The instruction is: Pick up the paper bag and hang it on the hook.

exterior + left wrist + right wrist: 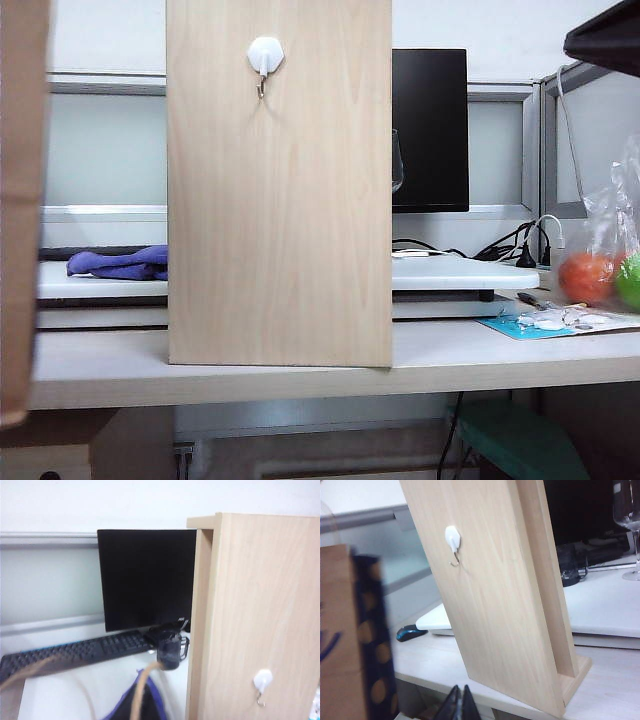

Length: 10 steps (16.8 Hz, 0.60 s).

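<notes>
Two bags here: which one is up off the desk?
The brown paper bag at the exterior view's left edge; its bottom hangs below the desktop. The clear plastic bag of fruit sits on the desk at right.

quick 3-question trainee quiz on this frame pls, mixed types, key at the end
1. True or false: the paper bag already hangs on the hook.
2. What does the hook sit on? A) wooden board B) monitor C) wall
3. Fill in: in the right wrist view, the right gripper has its fingers pressed ____.

Key: 1 false, the hook is bare and the bag is off to the left of the board. 2 A. 3 together. The left gripper shows with twisted handle cord in its wrist view.
</notes>
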Each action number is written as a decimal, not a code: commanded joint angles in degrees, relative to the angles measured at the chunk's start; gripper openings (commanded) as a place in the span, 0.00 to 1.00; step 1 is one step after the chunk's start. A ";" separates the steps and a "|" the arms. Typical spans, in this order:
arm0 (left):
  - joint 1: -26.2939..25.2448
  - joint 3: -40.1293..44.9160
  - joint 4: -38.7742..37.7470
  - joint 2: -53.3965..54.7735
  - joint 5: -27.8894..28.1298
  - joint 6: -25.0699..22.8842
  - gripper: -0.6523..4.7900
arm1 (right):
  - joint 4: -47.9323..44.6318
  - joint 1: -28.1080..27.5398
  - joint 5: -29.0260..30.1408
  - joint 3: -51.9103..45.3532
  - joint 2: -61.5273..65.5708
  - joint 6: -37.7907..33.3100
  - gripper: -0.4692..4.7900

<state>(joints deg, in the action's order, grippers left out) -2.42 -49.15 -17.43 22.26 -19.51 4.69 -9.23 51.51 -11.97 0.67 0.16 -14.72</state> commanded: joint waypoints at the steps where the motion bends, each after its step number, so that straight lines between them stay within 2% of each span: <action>1: -0.09 0.44 -2.89 -0.39 -5.14 2.69 0.11 | -0.46 0.04 -0.15 -0.37 0.00 0.22 0.09; 3: -0.07 3.10 -1.16 -0.35 -10.29 6.60 0.11 | -0.44 0.07 -0.07 -0.37 0.00 0.20 0.09; 6: -0.07 4.61 -0.48 0.02 -12.92 7.37 0.11 | -0.44 0.07 -0.07 -0.37 0.00 0.20 0.09; 8: -0.07 4.61 0.90 0.76 -16.66 8.11 0.11 | -0.42 0.07 -0.07 -0.37 0.00 0.20 0.09; 10: 1.05 4.61 1.99 1.70 -17.18 9.33 0.11 | -0.20 0.04 -0.17 -0.37 0.00 0.24 0.09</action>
<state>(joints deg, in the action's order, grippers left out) -2.04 -44.47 -16.91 23.70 -36.05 13.56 -9.04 51.51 -11.97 0.67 0.16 -14.70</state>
